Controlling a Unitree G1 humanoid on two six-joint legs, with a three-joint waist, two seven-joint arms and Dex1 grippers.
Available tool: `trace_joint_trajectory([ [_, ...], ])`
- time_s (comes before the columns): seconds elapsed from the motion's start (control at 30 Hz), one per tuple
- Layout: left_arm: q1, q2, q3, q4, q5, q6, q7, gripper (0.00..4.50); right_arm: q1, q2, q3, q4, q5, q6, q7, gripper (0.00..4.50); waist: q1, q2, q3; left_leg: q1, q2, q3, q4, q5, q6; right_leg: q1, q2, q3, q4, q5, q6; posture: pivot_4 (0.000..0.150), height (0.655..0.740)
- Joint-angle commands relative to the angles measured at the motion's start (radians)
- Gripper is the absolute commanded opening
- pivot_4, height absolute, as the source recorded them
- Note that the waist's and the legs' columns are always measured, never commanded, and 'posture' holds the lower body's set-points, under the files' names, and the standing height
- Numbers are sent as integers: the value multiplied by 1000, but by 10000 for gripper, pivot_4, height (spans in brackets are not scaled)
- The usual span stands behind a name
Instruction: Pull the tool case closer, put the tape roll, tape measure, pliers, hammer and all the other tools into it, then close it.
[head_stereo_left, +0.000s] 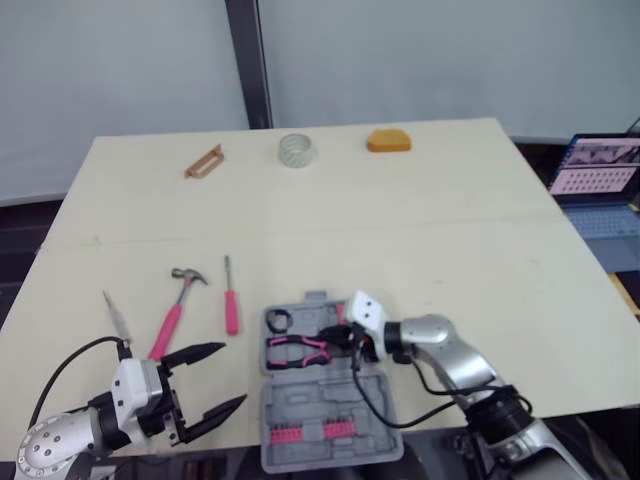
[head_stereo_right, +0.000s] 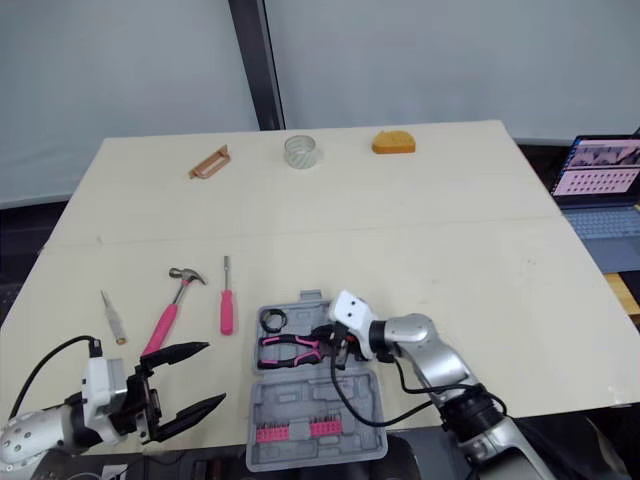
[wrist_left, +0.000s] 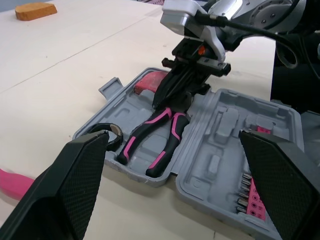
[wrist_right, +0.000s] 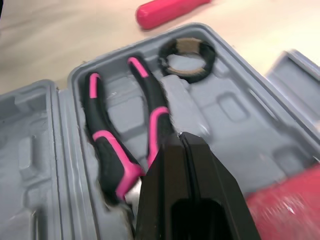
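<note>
Pink-handled pliers (head_stereo_left: 296, 349) lie in case (head_stereo_left: 322, 408), head beside right pincer (wrist_right: 181, 137)

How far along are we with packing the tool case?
Done: case near, open, holding pliers and a black roll. In hand: right claw at the pliers' head; left claw open. Left: hammer, screwdriver, thin pick, far tape roll, orange item, brown piece, then closing.

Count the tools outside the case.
6: hammer, screwdriver and a thin pointed tool near the left gripper; a brown tool, tape roll and orange item along the far edge. None looks hidden.
</note>
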Motion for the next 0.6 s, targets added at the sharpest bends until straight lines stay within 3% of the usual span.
trace_joint_trajectory([
  [0.03, -9, -4, -7, 1, -7, -7, -4, 45000, 1, -27, -76, -155, 78, 88, 2, 108, -1, 0, 4, -1, 0, 0, 0, 0, 0, -1, 0, 0, 0, 0, 0, 1500, 7400],
  [0.37, -8, 29, 35, 2, -58, 107, 21, 45000, 225, -378, -338, -380, 245, 190, 150, 108, 12, -9, 15, -13, 0, 2, 3, -1, 1, -12, 0, 0, 1, 1, 1, 1500, 7400],
  [0.47, 37, 39, 69, 9, -52, 131, 19, 45000, 315, -450, -431, -392, 304, 236, 179, 8636, 13, -11, 16, -12, 0, 3, 4, 0, 1, -12, 0, 0, 1, 1, 1, 1500, 7400],
  [0.6, 82, 48, 94, 18, -43, 118, -5, 45000, 419, -507, -499, -385, 319, 202, 214, 29516, 24, -15, 19, -13, 0, 3, 5, 0, 1, -12, 0, 1, 1, 2, 0, 1500, 7400],
])
